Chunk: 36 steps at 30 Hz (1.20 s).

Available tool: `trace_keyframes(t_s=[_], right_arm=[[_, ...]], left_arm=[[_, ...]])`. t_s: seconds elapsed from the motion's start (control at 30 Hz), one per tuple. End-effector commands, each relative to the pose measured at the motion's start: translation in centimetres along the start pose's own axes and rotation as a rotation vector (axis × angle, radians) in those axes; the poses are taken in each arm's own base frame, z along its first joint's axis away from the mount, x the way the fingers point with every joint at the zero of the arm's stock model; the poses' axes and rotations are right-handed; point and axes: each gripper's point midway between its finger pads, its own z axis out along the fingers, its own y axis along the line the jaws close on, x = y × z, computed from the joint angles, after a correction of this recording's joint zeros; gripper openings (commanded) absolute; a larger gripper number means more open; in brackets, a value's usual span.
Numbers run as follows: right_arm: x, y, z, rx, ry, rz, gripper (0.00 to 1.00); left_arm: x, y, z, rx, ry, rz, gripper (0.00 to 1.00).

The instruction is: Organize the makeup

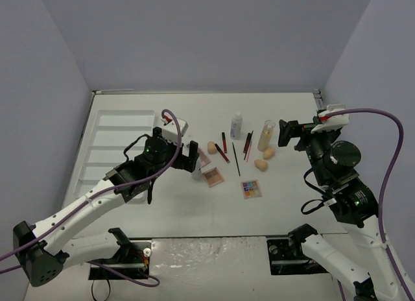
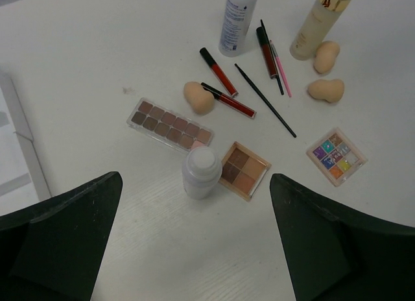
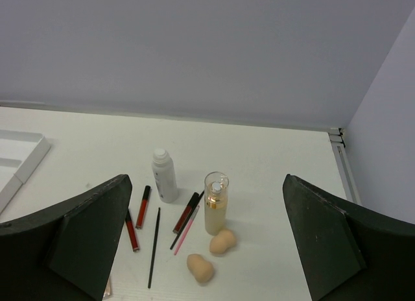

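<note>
On the bench (image 1: pixel 292 213), we find the makeup (image 1: pixel 251 188) all loose, none in the white tray (image 1: pixel 120 142); left pincer (image 2: pixel 194 207) and right pincer (image 3: pixel 206 184) gape wide, empty.

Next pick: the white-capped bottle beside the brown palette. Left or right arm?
Left, probably. Left gripper hangs over the white-capped bottle, jaws open, and the tray is on its side. Right gripper is far off by the amber bottle.
</note>
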Motion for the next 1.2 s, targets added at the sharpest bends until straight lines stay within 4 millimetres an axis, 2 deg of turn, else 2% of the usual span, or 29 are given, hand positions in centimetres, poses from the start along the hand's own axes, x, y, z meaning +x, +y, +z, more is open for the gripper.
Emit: trace_keyframes(t_s=[0.0, 0.27, 0.4, 0.67, 1.17], right_arm=[[-1.9, 0.0, 0.1, 0.005, -0.078, 0.037, 1.00], [-1.7, -0.3, 0.0, 0.019, -0.073, 0.027, 1.00], [-1.5, -0.3, 0.0, 0.019, -0.067, 0.024, 1.00], [-1.1, -0.3, 0.0, 0.019, -0.057, 0.015, 1.00], [-0.5, -0.2, -0.1, 0.012, -0.045, 0.011, 1.00]], left_arm=[[-2.6, 0.1, 1.8, -0.060, -0.129, -0.097, 0.97], [0.2, -0.3, 5.2, -0.081, -0.107, -0.114, 0.97], [1.7, -1.0, 6.4, -0.055, -0.084, -0.119, 0.92], [4.3, -0.6, 7.9, -0.084, -0.040, -0.113, 0.83], [7.1, -0.5, 9.2, -0.088, -0.016, -0.126, 0.72]])
